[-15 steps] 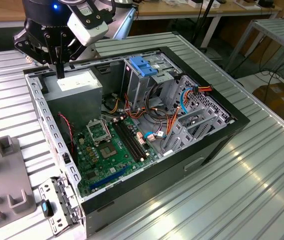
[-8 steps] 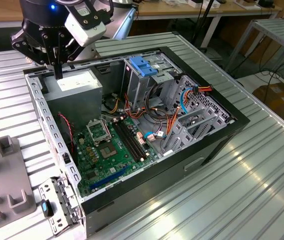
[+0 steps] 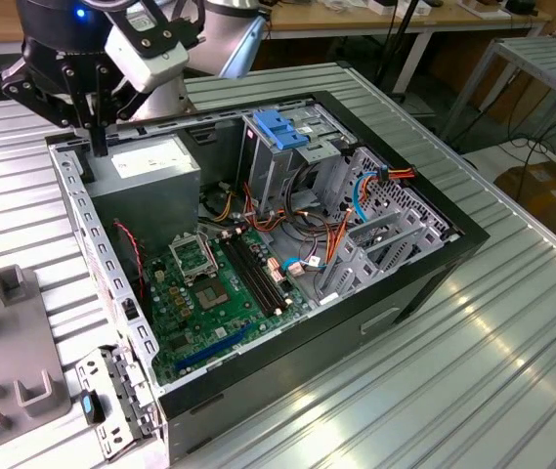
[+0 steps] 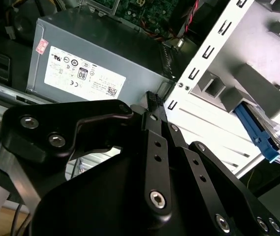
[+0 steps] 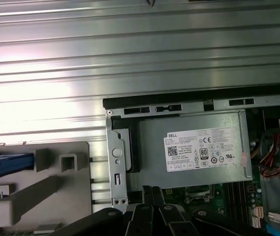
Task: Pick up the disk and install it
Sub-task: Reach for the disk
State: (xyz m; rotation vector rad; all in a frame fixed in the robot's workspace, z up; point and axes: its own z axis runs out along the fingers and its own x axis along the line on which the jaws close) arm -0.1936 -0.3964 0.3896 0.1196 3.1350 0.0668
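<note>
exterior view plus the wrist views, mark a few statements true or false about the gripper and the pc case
1. The gripper holds something. False: its fingers are together, with nothing between them.
2. The power supply carries a white sticker. True.
3. The case is closed up. False: it lies open, with the motherboard showing.
4. A blue latch sits atop the metal cage. True.
</note>
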